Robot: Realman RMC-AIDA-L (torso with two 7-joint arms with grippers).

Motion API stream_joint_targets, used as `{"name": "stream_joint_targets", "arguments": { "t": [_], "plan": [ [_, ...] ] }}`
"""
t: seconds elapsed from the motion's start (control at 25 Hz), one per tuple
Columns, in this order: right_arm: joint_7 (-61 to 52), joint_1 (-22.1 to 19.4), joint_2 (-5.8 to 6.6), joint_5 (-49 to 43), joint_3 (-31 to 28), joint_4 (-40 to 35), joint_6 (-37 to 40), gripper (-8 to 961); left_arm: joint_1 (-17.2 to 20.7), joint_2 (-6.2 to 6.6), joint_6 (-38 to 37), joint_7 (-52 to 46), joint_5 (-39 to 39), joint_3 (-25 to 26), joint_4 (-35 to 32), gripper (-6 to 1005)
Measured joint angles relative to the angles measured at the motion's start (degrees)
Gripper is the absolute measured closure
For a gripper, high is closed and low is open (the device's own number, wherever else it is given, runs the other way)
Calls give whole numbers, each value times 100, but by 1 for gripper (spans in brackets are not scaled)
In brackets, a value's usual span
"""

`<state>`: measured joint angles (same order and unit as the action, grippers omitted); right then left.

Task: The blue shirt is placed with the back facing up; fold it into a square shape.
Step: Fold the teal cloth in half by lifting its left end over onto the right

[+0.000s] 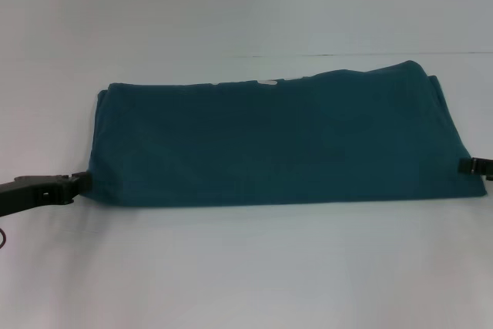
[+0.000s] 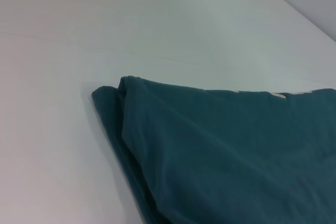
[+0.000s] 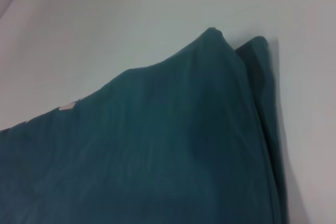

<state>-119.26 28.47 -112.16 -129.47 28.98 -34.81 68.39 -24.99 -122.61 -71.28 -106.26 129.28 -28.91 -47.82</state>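
Bare white table [image 1: 246, 267] fills the near part of the head view, up to the near edge of the blue shirt [image 1: 269, 144]. That shirt lies folded into a wide, flat band across the middle of the table, its long sides running parallel to the table's near and far edges. It is plain dark teal-blue knit with no print — only a small pale patch shows at its far edge, near the middle. The surface is smooth with faint soft creases. In both wrist views the far corners show stacked layers, one fold lying over another and a lower layer peeking out beside the upper one.

Left claw [image 1: 79, 181] sits at the shirt's near left corner, low on the table, its black tip touching the fabric edge; whether it is pinching the cloth or merely resting against it cannot be told. Right claw [image 1: 466, 166] is at the shirt's near right corner, only its black tip visible at the fabric's edge — how wide it stands cannot be told either.
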Motion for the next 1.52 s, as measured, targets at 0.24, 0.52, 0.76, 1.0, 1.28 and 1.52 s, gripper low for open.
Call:
{"name": "stream_joint_targets", "arguments": {
  "t": [0.24,0.52,0.76,1.0,1.28,1.52],
  "plan": [
    [60,53,-14,0,101,160,-145,133,-4,0,1,0,0,0,0,1001],
    [54,78,-60,1,146,168,-203,202,-6,0,1,0,5,-1,0,1000],
    [22,72,-48,19,99,168,-194,384,-14,0,0,0,10,0,1,1000],
    [1,67,-34,17,122,176,-160,518,-24,0,0,0,10,-1,1,1000],
    [42,46,-34,35,99,177,-128,764,-24,0,0,0,10,-1,1,1001],
    [51,30,-34,43,87,176,-128,951,-23,0,0,0,10,4,-11,1001]
  ]
}}
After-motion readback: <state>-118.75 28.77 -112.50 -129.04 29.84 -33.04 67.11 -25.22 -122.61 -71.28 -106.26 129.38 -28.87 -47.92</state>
